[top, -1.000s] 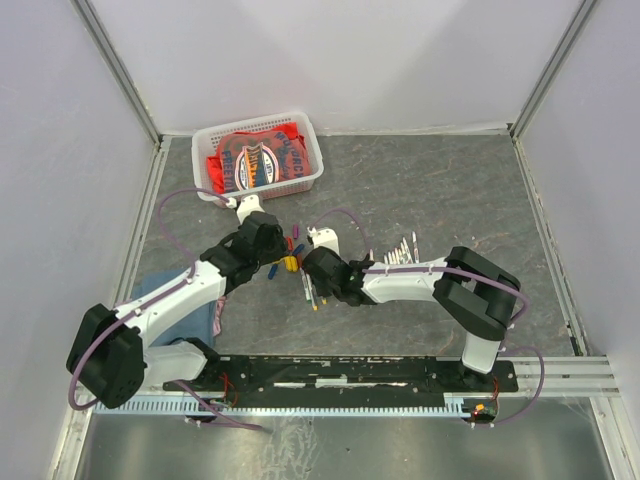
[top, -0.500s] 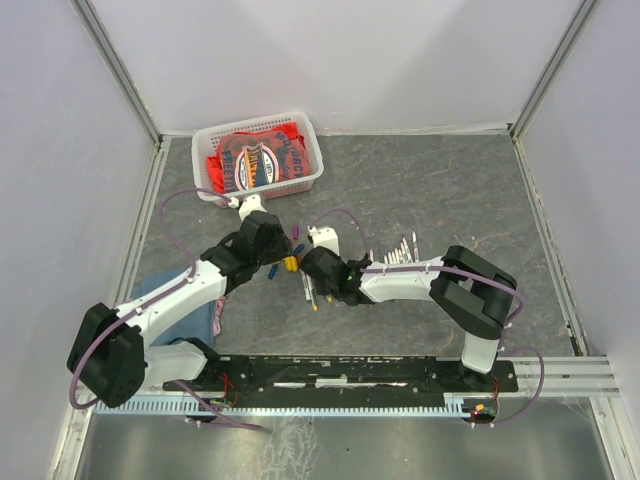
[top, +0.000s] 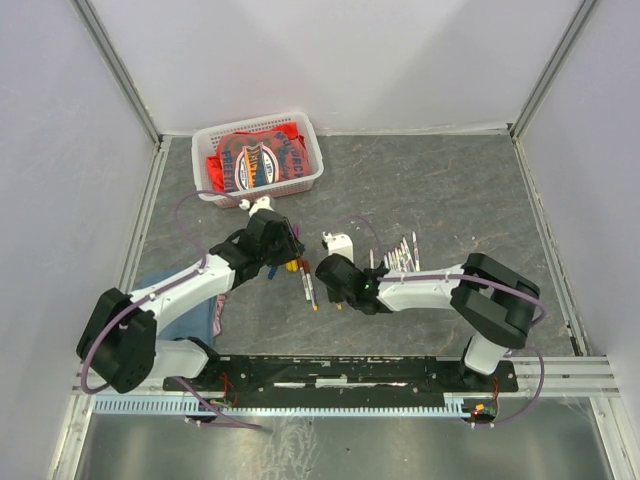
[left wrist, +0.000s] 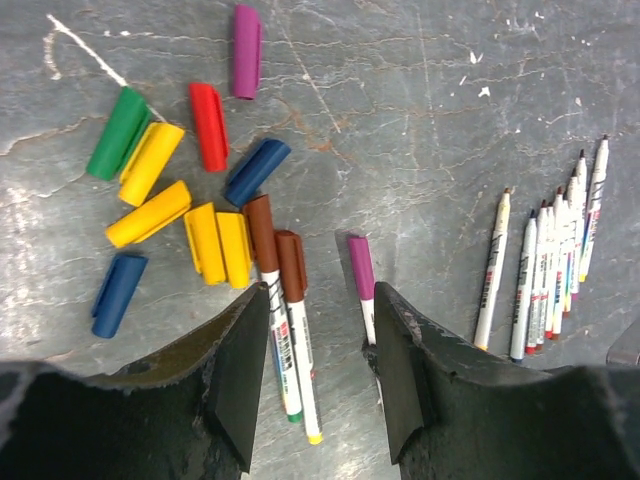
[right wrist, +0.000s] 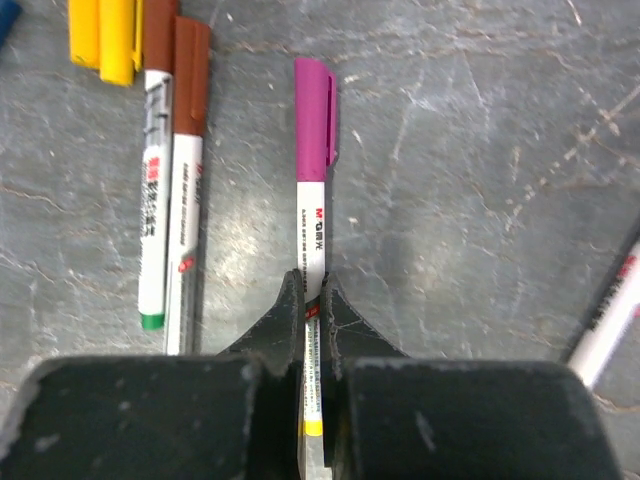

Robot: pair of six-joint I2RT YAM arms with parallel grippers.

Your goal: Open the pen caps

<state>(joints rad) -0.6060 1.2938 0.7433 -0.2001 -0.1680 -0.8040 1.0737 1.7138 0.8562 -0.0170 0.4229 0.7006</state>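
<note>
Several loose pen caps lie grouped in the left wrist view: purple (left wrist: 246, 50), red (left wrist: 208, 125), green (left wrist: 118, 132), yellow (left wrist: 148, 213) and blue (left wrist: 256, 171). Two brown-capped pens (left wrist: 290, 265) lie side by side next to them. My right gripper (right wrist: 314, 290) is shut on the white barrel of a purple-capped pen (right wrist: 313, 115), which lies flat on the table. My left gripper (left wrist: 320, 300) hangs open above the table, with the brown-capped pens by its left finger and the purple cap (left wrist: 360, 265) by its right finger. Nothing is between its fingers.
A row of uncapped white pens (left wrist: 550, 265) lies to the right. At the back left stands a white basket (top: 309, 150) holding a red cloth (top: 255, 155). A blue cloth (top: 185, 305) lies under the left arm. Grey walls enclose the table.
My right gripper has gone from open to shut on the purple-capped pen's barrel and shifted slightly right. The left arm has moved a little right.
</note>
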